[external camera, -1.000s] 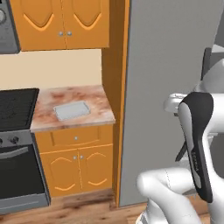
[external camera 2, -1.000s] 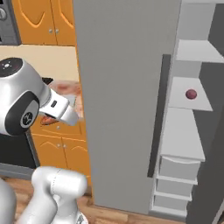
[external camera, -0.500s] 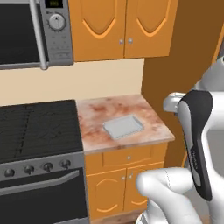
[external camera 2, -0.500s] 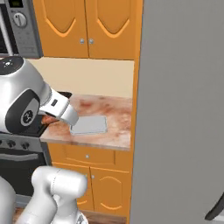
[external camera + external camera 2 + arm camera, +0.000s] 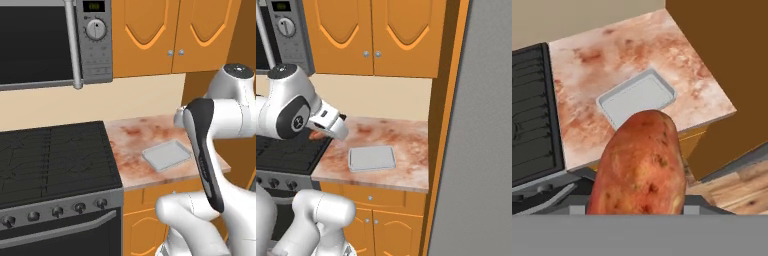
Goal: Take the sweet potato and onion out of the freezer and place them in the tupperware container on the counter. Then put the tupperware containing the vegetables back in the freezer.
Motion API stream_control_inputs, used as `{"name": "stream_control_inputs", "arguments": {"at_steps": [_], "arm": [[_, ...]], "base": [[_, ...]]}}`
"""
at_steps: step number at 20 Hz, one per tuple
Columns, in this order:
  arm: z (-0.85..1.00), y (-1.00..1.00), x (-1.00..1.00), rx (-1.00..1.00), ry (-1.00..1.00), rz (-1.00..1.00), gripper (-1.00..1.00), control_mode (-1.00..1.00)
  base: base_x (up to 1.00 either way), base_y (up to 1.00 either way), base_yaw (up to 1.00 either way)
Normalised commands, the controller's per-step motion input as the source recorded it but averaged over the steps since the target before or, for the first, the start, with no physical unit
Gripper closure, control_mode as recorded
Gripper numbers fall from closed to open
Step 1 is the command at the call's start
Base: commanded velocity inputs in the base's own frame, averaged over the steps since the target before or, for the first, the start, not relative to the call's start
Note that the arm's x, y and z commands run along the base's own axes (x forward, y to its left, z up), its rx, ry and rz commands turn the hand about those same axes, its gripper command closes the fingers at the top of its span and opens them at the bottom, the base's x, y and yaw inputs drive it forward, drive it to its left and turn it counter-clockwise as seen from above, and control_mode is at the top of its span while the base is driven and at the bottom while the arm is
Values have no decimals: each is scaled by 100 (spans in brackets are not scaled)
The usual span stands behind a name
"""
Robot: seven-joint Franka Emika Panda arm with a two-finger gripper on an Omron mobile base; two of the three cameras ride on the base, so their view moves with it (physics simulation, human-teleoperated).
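Freezer [image 5: 481, 150] comes first by size: its plain grey side fills the right of the right base view, just beyond the orange panel at the desk's right edge, so carried things have a short way to travel. Desk [image 5: 135, 145] next, marbled, with the black stove [image 5: 50, 160] against its left edge and cupboards above. Tray [image 5: 372, 158], the tupperware, lies flat and empty toward the front edge, about midway along it, rim up, ready to receive from above. Arm [image 5: 205, 155] is bent over the desk's front to bring the hand above that tray. Sweet potato [image 5: 639, 167] is held in the end effector [image 5: 637, 210], which is closed around it; the fingers are hidden behind it. It hangs above and short of the tray, apparently for a drop once further forward.
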Motion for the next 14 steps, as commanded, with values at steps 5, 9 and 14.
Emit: {"name": "stream_control_inputs", "arguments": {"at_steps": [5, 9, 14], "arm": [[-94, 0, 90, 0, 9, 0, 100, -100], [-100, 0, 91, 0, 5, 0, 100, -100], [-100, -2, 75, 0, 0, 0, 100, -100]], "base": [[0, 0, 0], [0, 0, 0], [0, 0, 0]]}}
